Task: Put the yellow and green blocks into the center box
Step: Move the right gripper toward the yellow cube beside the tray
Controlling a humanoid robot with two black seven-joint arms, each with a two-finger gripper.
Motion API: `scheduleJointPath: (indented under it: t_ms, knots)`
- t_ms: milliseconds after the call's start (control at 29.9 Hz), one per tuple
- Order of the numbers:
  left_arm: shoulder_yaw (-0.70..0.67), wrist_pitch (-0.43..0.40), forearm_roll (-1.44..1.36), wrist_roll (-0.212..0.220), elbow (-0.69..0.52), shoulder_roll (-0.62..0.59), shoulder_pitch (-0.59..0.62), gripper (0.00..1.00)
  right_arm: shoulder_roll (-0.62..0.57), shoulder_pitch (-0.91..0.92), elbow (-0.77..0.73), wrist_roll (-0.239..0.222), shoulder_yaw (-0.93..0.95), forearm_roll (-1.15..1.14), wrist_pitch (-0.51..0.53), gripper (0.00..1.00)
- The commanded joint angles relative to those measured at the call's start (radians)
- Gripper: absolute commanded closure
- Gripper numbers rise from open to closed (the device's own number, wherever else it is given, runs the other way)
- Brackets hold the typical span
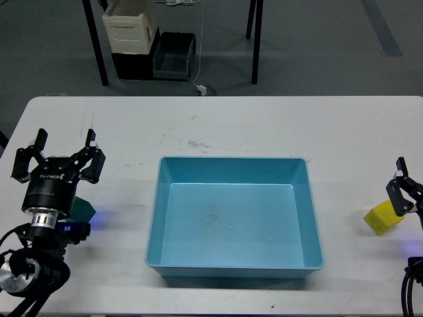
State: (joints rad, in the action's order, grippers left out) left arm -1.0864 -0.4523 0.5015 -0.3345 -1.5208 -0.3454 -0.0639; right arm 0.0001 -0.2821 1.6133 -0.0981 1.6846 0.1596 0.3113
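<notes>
Blue tray [234, 267] sits mid-bench [218, 125]. Left hand [61, 146] open above green cube [83, 209]; right hand [404, 188], state unclear, beside yellow cube [381, 221].

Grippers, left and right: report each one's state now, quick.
Left gripper: open, fingers spread, holding nothing; small dark green cube sits below it.
Right gripper: cannot tell; it overlaps the small bright yellow cube.

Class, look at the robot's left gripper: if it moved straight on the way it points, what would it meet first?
Probably only the bare white table; the left gripper points away from the robot, though depth is unclear.
</notes>
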Motion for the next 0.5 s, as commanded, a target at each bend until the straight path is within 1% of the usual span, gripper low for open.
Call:
scheduleJointPath:
  t_ms: [0, 100, 167, 234, 301, 368, 468]
  knots:
    - [0.000, 0.009, 0.000, 0.000, 0.002, -0.001, -0.002, 0.00, 0.000, 0.000, -0.003, 0.000, 0.001, -0.002, 0.000, 0.00]
    - [-0.001, 0.041, 0.000, 0.000, 0.002, 0.000, -0.001, 0.00, 0.000, 0.003, -0.006, 0.001, 0.007, -0.012, 0.005, 0.00]
    - [-0.003, 0.044, 0.000, 0.000, 0.002, -0.001, -0.002, 0.00, 0.000, 0.012, -0.012, 0.003, 0.020, -0.032, 0.005, 0.00]
    - [-0.001, 0.047, -0.001, -0.001, 0.002, -0.001, -0.002, 0.00, 0.000, 0.018, -0.022, 0.003, 0.038, -0.112, 0.006, 0.00]
    - [-0.001, 0.049, -0.001, -0.001, 0.002, -0.001, -0.001, 0.00, -0.009, 0.026, -0.019, 0.003, 0.055, -0.255, 0.012, 0.00]
    - [-0.003, 0.049, 0.000, -0.001, 0.005, -0.001, -0.001, 0.00, -0.087, 0.046, -0.018, 0.003, 0.082, -0.415, 0.031, 0.00]
    - [-0.004, 0.049, 0.002, -0.001, 0.007, 0.000, -0.001, 0.00, -0.213, 0.093, -0.021, 0.005, 0.113, -0.647, 0.031, 0.00]
